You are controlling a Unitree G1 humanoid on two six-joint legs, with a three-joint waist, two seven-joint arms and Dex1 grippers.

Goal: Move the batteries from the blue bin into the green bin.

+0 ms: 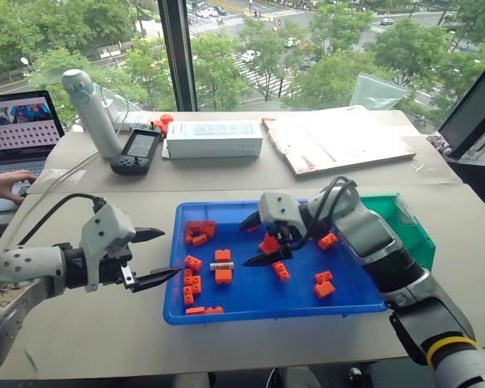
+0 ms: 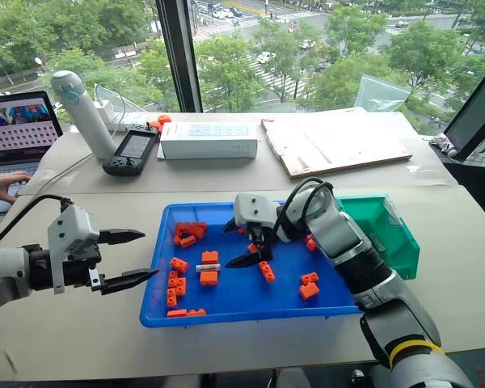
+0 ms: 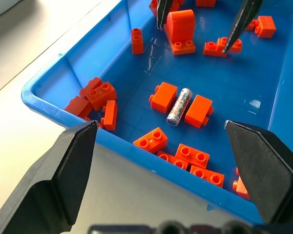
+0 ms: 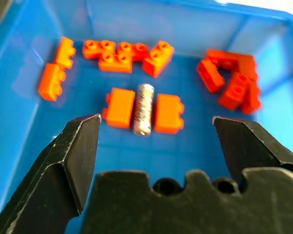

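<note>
Here a single battery (image 1: 222, 265) lies flat between two orange bricks (image 1: 223, 276) in the blue bin (image 1: 259, 311), toward its left edge. The right gripper (image 1: 256, 241) hangs spread wide and empty over the bin's middle, the left gripper (image 1: 155, 255) gapes empty just outside its left rim, and the green bin (image 1: 412, 230) touches its right edge.

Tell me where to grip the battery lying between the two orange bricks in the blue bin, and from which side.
Grip the battery by its two ends, coming down from above. An orange brick lies along one long side and another brick along the other, so fingers likely won't fit there. The ends stand free in the blue bin. The right gripper, open above the bin, looks best placed.
</note>
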